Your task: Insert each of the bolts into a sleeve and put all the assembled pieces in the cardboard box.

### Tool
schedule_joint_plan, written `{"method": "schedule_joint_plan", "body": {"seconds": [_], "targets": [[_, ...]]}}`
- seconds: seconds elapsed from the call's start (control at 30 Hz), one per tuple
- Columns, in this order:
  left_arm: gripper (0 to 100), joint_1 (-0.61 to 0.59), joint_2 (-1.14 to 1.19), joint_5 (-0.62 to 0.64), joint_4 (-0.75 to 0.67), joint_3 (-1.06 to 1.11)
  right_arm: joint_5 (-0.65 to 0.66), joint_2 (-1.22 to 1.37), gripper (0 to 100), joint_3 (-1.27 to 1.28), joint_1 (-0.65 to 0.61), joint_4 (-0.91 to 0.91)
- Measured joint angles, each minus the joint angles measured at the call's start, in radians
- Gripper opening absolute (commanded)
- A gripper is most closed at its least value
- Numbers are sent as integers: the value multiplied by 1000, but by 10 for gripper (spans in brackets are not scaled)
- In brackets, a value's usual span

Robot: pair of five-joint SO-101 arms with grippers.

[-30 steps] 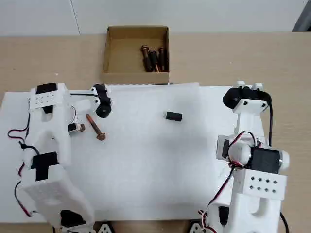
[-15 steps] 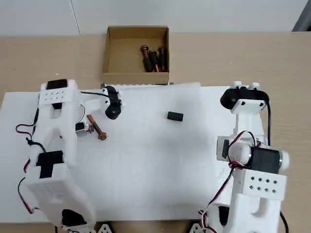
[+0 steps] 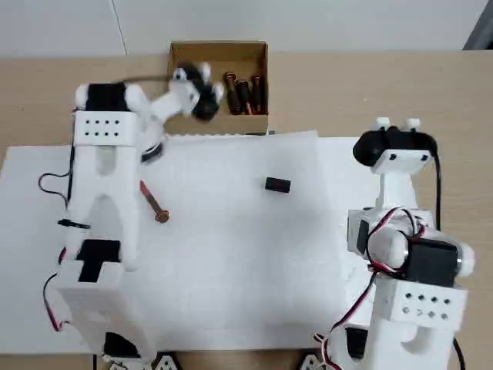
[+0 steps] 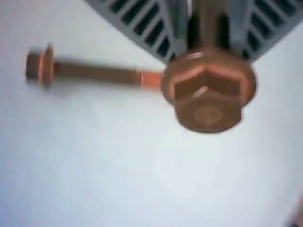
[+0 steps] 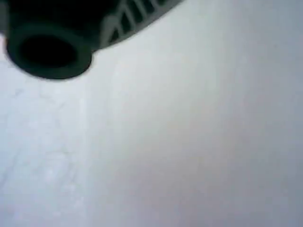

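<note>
A copper-coloured held bolt (image 4: 208, 92) is sitting in the left end effector (image 3: 199, 86), which is closing on its shank so that the hexagonal head is facing the wrist camera. In the high view this end effector is hanging over the white sheet, in front of the open cardboard box's left corner, while the finished pieces (image 3: 243, 92) are lying together in the box, towards its near right corner. It is blurred there, so how high above the sheet it is hanging cannot be told. A loose bolt (image 3: 153, 202) is lying on its side on the white sheet (image 3: 254, 270), in front of the box and off towards the box's left corner, well apart from it. A loose sleeve (image 3: 277, 185), short and black, is also lying on the sheet in front of the box, nearer the box's right corner and apart from the loose bolt. The right end effector (image 3: 397, 132) is hovering over the sheet's edge, well to the right of the box and a little in front of it. It is gripping a held sleeve (image 5: 47, 52), black, with its open end turning towards the wrist camera. The sheet is lying on a pale wooden surface (image 3: 347, 85), and the box is standing on that surface just behind the sheet's far edge.
</note>
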Motion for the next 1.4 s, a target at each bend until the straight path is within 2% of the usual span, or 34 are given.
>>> {"method": "schedule_joint_plan", "body": {"seconds": [0.13,0.23,0.37,0.6,0.77,0.93,1.13,1.4], "targets": [[5,57,-15,43,2,-172,0,-14,4,-54,0,0],[5,94,-97,91,5,-213,0,-86,3,-68,-3,0],[5,147,-224,250,5,-226,0,-198,3,-68,-8,-35],[5,153,-368,560,6,-226,0,-379,3,77,-8,-140],[5,153,-486,671,6,-201,0,-500,3,187,-6,-178],[5,153,-640,806,6,-26,0,-560,3,279,-8,-224],[5,153,-832,980,-8,282,0,-555,3,402,-23,-318],[5,153,-1160,1045,-244,773,-31,-563,3,546,-203,-457]]}}
